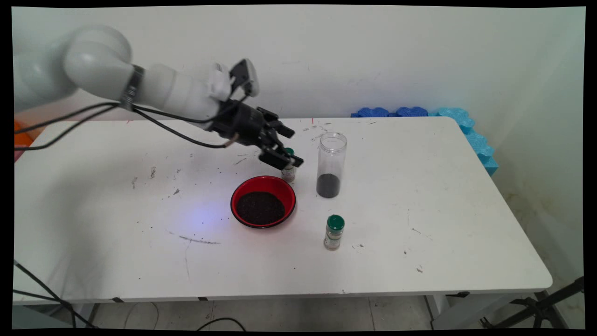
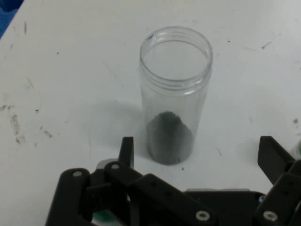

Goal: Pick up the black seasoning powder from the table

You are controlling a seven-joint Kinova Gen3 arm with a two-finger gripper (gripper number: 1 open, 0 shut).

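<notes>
- My claw (image 1: pixel 285 148) is spread wide with nothing in it, hanging low over the bench (image 1: pixel 419 196), just behind the red bowl (image 1: pixel 263 201).
- Nearest thing is a small green-capped bottle (image 1: pixel 288 171), right at the lower fingertip; from the main view I can't tell whether they touch.
- The risk I see: that bottle is narrow and upright, so a nudge from the finger could topple it into the bowl of dark grains.
- In the hand view the clear open jar (image 2: pixel 175 94) stands dead ahead between my fingers (image 2: pixel 126 150), apart from both.
- It's tall, light, only a little dark fill at the bottom; one finger arriving first could tip it and spill.
- A second green-capped bottle (image 1: pixel 334 232) stands farther from me, well clear.
</notes>
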